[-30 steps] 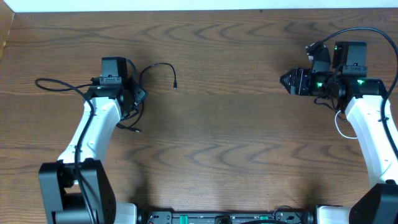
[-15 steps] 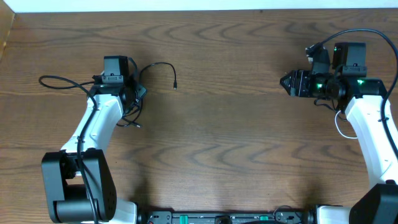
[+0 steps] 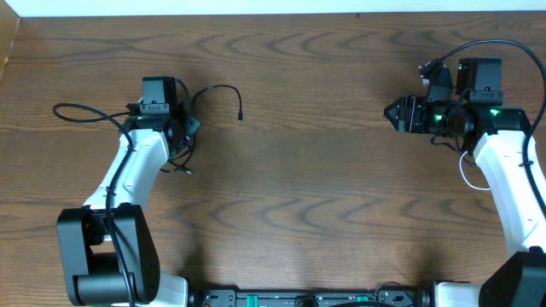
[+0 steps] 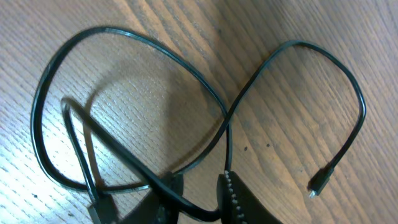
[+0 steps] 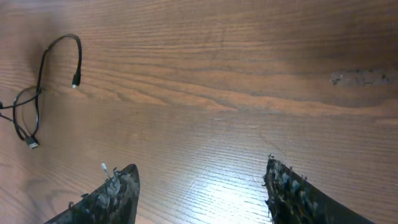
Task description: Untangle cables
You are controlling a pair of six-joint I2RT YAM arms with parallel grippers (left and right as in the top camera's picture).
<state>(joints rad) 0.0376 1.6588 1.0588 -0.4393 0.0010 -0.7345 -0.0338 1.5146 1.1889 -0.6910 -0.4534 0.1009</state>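
The black cable [image 3: 217, 88] lies at the left of the table, one small plug [image 3: 241, 118] pointing toward the middle. In the left wrist view it makes two crossing loops [image 4: 227, 115] with a plug [image 4: 318, 183] at the right. My left gripper [image 4: 199, 186] [image 3: 189, 128] is down over it. The jaws are narrow and a strand runs across the gap between them, with wood showing through. A short curve of white cable [image 3: 463, 173] shows beside my right forearm, the rest hidden. My right gripper [image 5: 199, 167] [image 3: 390, 111] hangs open and empty at the far right, and its view shows the black cable [image 5: 79, 59] far off.
A thicker black arm wire [image 3: 77, 109] trails left from the left arm, and another [image 3: 503, 43] arches over the right arm. The table's back edge runs along the top, with a wooden wall at the far left [image 3: 7, 43].
The left jaws have closed in around the black cable strand. The left arm shifted slightly toward the back a second ago, then held. The right arm has not moved.
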